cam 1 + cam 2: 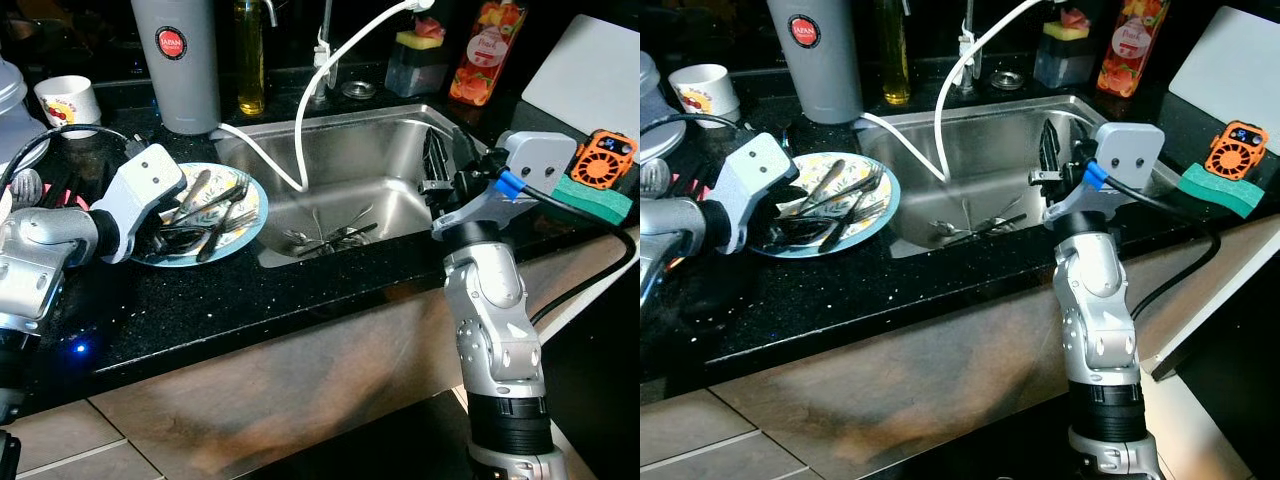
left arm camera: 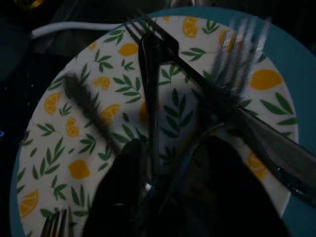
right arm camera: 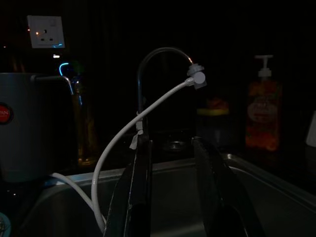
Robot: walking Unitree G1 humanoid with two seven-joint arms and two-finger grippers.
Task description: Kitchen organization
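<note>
Forks and spoons (image 1: pixel 215 205) lie heaped on the lemon-print plate (image 1: pixel 255 215) on the black table (image 1: pixel 300 300) beside the sink (image 1: pixel 380 180). The left pincer (image 2: pixel 163 197) reaches down among them; whether it grips any, I cannot tell. The right pincer (image 3: pixel 173 197) hovers level over the sink, fingers apart, empty.

- the right gripper (image 3: pixel 173 197) points over the sink (image 3: pixel 276 182), its two black fingers (image 3: pixel 136 197) parted with a gap between them.
- a curved tap (image 3: pixel 148 64) rises behind, with a white hose (image 3: pixel 123 136) running from its spout down into the basin.
- a grey container (image 3: pixel 24 128) stands to one side, an orange pump bottle (image 3: pixel 261 116) to the other.
- a wall socket (image 3: pixel 45 31) shows in the dark.
</note>
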